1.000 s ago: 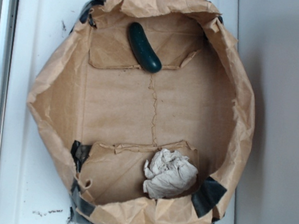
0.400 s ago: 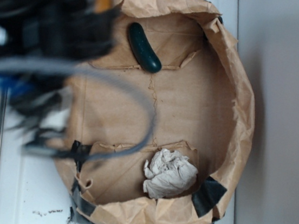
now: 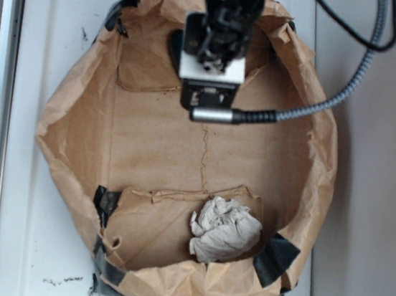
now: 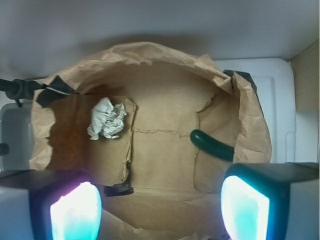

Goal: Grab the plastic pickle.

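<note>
Hand hung with fingers spread wide above the paper bag; the plastic pickle lay just beyond its right finger, its near end hidden. Farther left sat the paper wad.

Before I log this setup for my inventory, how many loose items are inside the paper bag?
2. The pickle lies by one side wall, partly hidden behind the pincer; the paper wad lies at the opposite end. More could hide under the arm.

bag floor open, paper wad aside, pickle partly hidden
</note>
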`<state>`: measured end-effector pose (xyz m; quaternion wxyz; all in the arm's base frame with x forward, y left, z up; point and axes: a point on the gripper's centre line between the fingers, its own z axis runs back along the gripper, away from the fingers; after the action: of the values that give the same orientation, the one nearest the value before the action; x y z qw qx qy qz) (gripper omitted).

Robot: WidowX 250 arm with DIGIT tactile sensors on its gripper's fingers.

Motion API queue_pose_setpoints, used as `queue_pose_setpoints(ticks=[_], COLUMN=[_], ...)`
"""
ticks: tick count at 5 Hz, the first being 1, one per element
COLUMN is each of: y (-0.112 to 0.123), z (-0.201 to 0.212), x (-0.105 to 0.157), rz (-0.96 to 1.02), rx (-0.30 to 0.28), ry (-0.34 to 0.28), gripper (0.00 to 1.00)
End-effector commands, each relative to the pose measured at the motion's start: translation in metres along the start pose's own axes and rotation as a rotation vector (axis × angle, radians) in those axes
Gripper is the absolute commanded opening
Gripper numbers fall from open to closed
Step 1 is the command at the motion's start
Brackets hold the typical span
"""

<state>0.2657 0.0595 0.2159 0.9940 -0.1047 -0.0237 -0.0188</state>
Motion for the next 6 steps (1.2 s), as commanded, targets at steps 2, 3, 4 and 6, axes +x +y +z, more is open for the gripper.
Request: queue_pose_setpoints(ticks=[2, 3, 4, 6], y=[0.001, -0.006, -0.012, -0.006], z=[0.005, -0.008, -0.036, -0.088], x=[-0.007, -0.013, -0.012, -0.01], rz=[-0.184, -0.401, -0.619, -0.727], rx=[0.072, 0.155, 0.187, 0.217], ry=[-0.077, -0.066, 0.022, 0.175], gripper=[1.0, 1.0, 1.0, 1.0])
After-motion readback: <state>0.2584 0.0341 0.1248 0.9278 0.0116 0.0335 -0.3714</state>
